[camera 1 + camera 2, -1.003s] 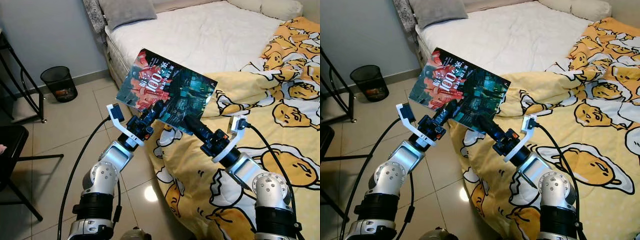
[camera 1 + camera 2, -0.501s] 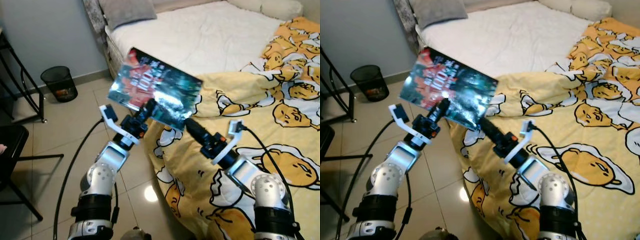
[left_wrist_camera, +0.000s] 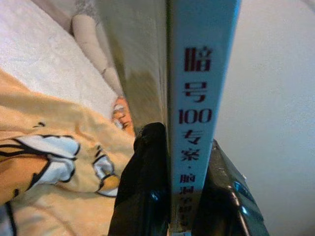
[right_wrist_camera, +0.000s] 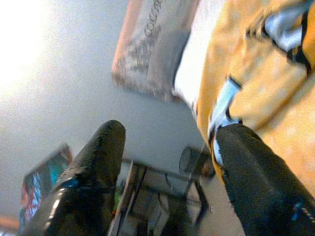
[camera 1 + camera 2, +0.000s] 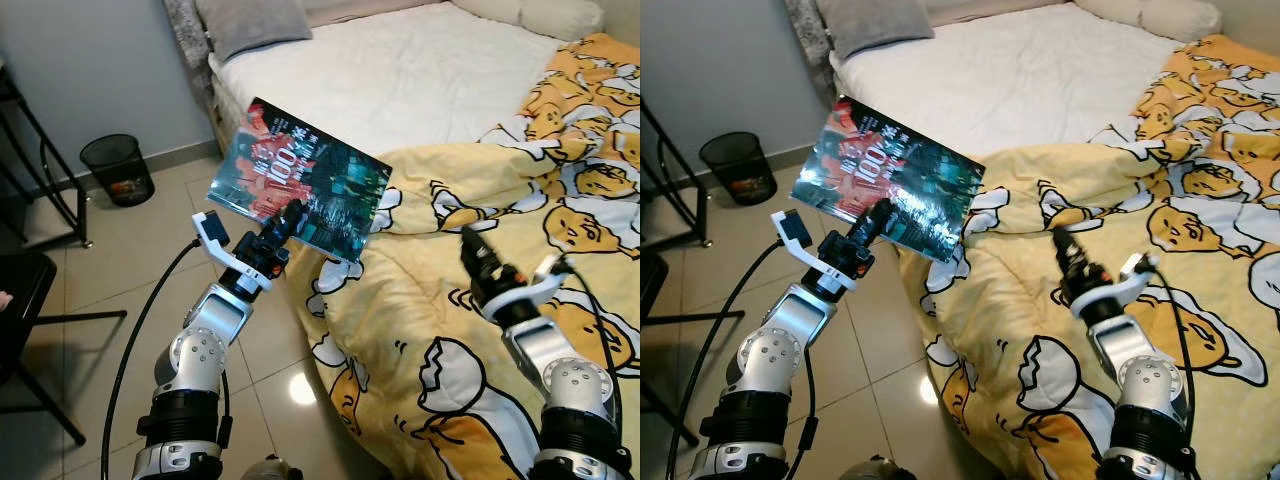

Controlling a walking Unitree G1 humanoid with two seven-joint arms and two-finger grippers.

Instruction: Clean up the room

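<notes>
left gripper (image 5: 287, 222) is pinching the book (image 5: 298, 180) by its lower edge, carrying it over the floor; right gripper (image 5: 1064, 246), spread wide, is hovering empty above the duvet (image 5: 480, 300).

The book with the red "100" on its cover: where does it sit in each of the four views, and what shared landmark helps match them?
Left eye view: book left of centre, pinched by the left tool.
Right eye view: upper left.
Left wrist view: spine edge-on, centre, between the fingers.
Right wrist view: small, at one edge.
Shared landmark: yellow egg-print duvet.
</notes>
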